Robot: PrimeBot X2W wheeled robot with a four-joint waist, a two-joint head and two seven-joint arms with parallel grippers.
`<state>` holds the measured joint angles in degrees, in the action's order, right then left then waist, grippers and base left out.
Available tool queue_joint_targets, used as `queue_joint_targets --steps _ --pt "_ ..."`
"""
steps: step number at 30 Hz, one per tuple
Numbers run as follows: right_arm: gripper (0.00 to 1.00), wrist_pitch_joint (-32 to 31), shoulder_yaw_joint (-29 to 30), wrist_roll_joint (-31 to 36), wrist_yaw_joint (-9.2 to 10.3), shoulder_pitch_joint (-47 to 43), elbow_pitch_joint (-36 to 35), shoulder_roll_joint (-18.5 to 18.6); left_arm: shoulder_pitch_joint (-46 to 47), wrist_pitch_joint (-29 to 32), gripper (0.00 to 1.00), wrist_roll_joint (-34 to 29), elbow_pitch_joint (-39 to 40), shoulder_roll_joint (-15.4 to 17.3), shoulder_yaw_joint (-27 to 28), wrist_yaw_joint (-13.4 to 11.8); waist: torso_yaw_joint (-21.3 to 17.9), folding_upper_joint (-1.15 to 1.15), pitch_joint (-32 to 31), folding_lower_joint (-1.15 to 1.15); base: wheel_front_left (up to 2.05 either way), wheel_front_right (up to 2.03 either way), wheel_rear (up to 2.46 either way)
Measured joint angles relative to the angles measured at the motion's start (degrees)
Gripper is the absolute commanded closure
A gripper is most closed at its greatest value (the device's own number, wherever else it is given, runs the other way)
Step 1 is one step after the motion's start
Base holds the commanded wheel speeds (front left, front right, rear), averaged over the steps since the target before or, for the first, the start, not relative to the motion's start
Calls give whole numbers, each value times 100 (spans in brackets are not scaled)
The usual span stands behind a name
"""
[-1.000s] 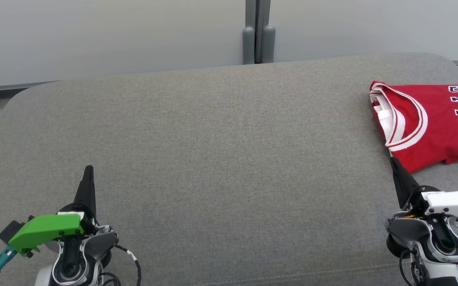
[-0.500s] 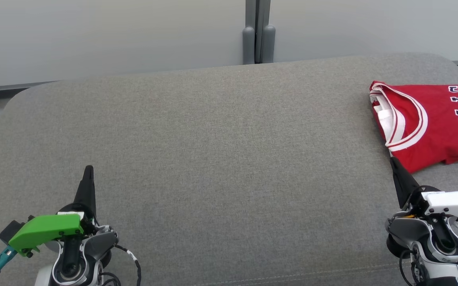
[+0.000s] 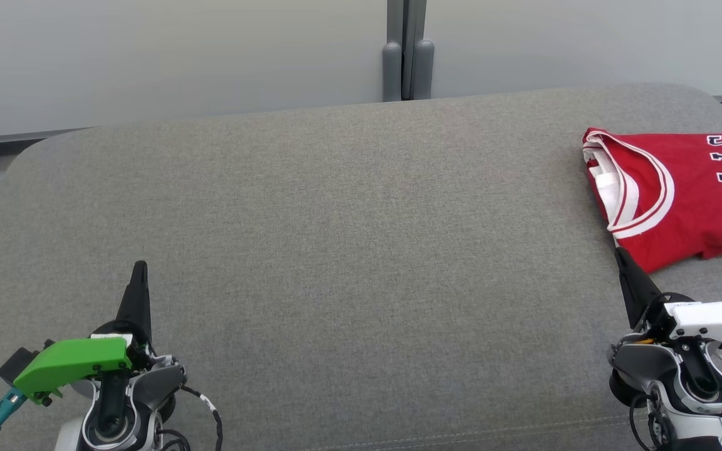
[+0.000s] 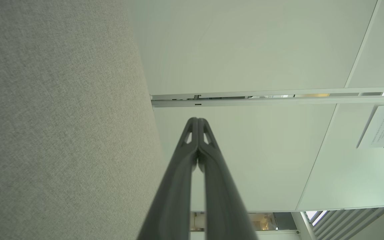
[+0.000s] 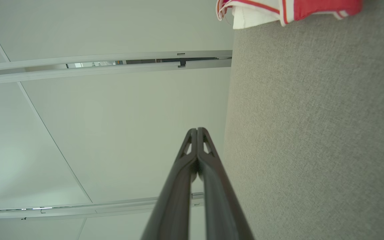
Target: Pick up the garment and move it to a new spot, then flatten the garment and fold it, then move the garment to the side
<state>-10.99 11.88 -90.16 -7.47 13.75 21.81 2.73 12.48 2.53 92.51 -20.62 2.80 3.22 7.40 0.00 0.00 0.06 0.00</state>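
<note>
Resting low at the near edge, your left pincer (image 3: 140, 268) and your right pincer (image 3: 620, 255) were both clenched on nothing. Each wrist view showed the two dark fingers pressed tip to tip, left (image 4: 197, 121) and right (image 5: 197, 130).

The folded red sleeveless jersey with white trim and dark lettering (image 3: 680, 194) lay flat on the grey fabric-covered tabletop (image 3: 336, 207). It sat just ahead of the right pincer's tip and to that pincer's outer side, near it but apart. It was well away from the left pincer, across the bare cloth. In the right wrist view its red and white edge (image 5: 278, 10) showed beyond the fingertips.

You could read that placement as the last step done. The garment looked folded and set aside, and the pincers seemed parked clear of it so as not to disturb the fold.

Against the frames from half a second and one second before, nothing differed: the jersey, both pincers and the camera were all where they had been.
</note>
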Motion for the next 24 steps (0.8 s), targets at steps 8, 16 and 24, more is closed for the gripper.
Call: queue_joint_targets --steps 8,16,24 --pt "100 0 0 0 0 0 0 0 0 0 100 0 0 0 0 0 0 0 0 0 0 0 0" --pt "100 0 0 0 0 0 0 0 0 0 100 0 1 0 0 0 0 0 0 0 0 0 0" --pt "100 0 0 0 0 0 0 0 0 0 100 0 2 0 0 8 0 0 0 0 0 0 0"
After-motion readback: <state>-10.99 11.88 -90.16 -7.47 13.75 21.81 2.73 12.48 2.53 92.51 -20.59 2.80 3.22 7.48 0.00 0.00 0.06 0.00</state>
